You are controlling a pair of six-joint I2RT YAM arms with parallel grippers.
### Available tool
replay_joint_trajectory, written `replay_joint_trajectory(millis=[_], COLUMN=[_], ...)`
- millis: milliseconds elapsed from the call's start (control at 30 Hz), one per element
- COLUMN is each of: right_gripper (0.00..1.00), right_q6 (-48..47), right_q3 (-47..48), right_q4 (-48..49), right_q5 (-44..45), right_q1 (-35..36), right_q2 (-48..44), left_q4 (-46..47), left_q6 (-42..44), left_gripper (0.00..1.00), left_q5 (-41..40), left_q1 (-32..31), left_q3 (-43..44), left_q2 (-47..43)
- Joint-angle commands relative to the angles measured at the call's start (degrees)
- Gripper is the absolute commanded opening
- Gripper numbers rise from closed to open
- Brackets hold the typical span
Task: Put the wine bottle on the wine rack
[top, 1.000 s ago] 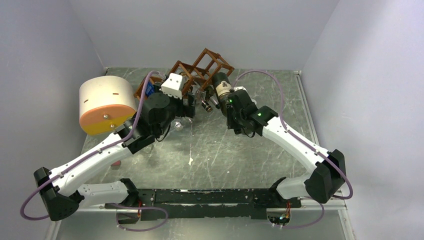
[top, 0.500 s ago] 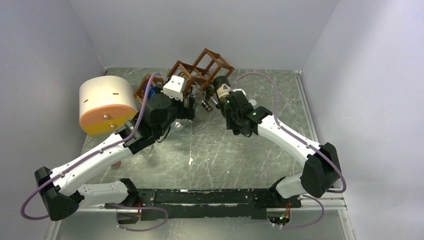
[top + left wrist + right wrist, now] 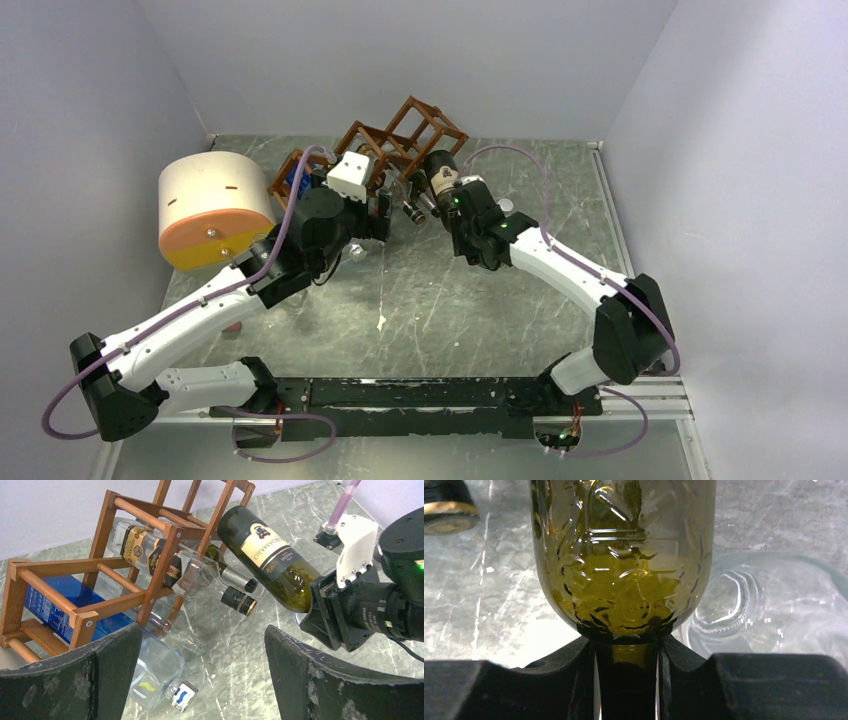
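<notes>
Left wrist view: right tool (image 3: 626, 652) clamps the neck of a green glass wine bottle (image 3: 270, 555) beside the reddish-brown wooden wine rack (image 3: 167, 555); left tool (image 3: 202, 632) gapes wide, empty.

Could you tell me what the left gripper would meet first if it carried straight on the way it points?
Probably the clear bottle, whose capped neck pokes from the wine rack low between the left gripper fingers; depth is unclear.

The desk (image 3: 440, 300) has a grey-green marbled surface, scratched and streaked white. A plain, pale grey-lavender back wall (image 3: 400, 60), left wall (image 3: 70, 150) and right wall (image 3: 740, 200) enclose it. Lighting is even and diffuse.
</notes>
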Motion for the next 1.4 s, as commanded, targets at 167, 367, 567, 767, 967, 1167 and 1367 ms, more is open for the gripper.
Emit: replay_joint_trajectory(millis=[167,367,567,767,967,1167,1367], right_gripper=[0.00,0.00,0.00,0.00,0.00,0.00,0.00], right_q6=[-2.66,-3.36,-3.96,-4.64,-5.63,-10.41,-13.54], right_q3=[3.95,4.20,4.41,4.42,4.91,7.50,11.04], right_q4=[12.53,14.11,14.34,14.72,15.79,16.18,15.47], right_q5=[-0.49,-0.04,0.55,0.57,-0.20,-1.01,-1.26], right_q1=[-3.11,-3.81,-3.79,-3.79,-3.80,-3.78,-3.77], right_q2=[3.72,4.21,2.66,2.27,2.61,5.09,8.48], left_q4=[-0.25,-0.48,-0.32,-0.23,-0.71,-0.43,-0.75], left_q6=[0.42,0.88,1.11,1.14,1.15,1.24,1.41], left_gripper=[0.95,0.95,0.96,0.95,0.95,0.95,0.95], left_q5=[-0.59,-0.78,-0.93,-0.96,-1.13,-0.88,-1.05], left_q1=[0.34,0.33,0.33,0.34,0.33,0.34,0.34], left_q3=[-0.40,0.03,-0.06,-0.14,0.12,0.36,0.90], left_q2=[-0.18,0.30,0.35,0.35,0.41,0.45,0.82])
